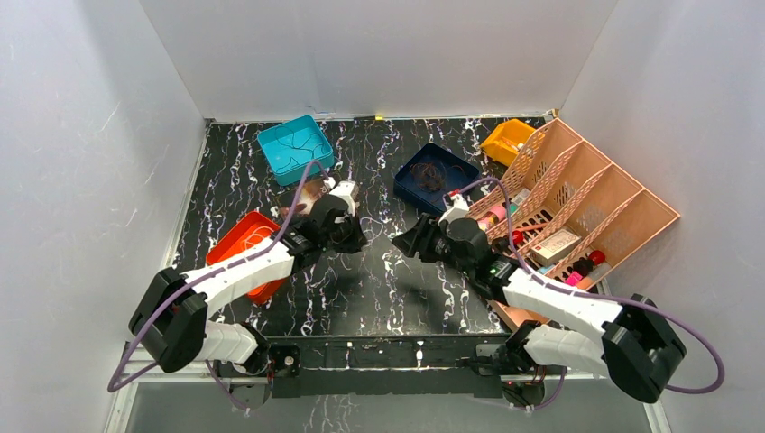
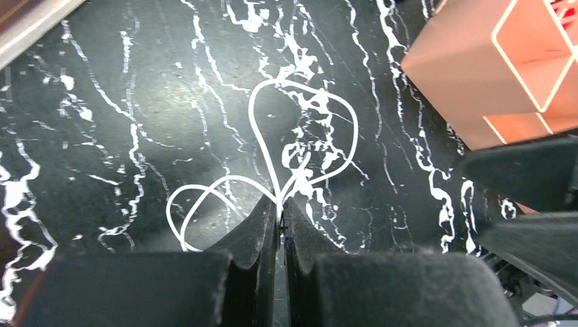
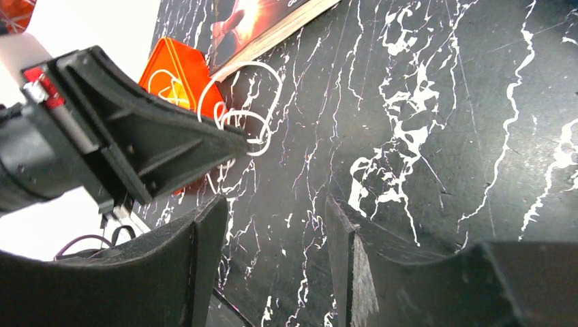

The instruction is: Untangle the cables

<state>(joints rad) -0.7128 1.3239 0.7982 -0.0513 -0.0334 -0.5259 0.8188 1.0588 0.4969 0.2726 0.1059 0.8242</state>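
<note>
A thin white cable (image 2: 251,112) hangs in loops above the black marbled table, and my left gripper (image 2: 281,204) is shut on it where the loops cross. In the right wrist view the same white cable (image 3: 279,85) curls just past the left gripper (image 3: 244,139). From above, the left gripper (image 1: 358,239) sits mid-table, facing my right gripper (image 1: 403,242) across a short gap. The right gripper (image 3: 276,201) stands open over bare table, holding nothing. Dark cables lie in the teal bin (image 1: 271,135) and the blue bin (image 1: 410,185).
A red bin (image 1: 236,236) holding a white cable sits beside the left arm. A yellow bin (image 1: 507,140) is at the back right. A pink slotted organizer (image 1: 586,207) with small items fills the right side. A picture card (image 1: 311,194) lies behind the left gripper.
</note>
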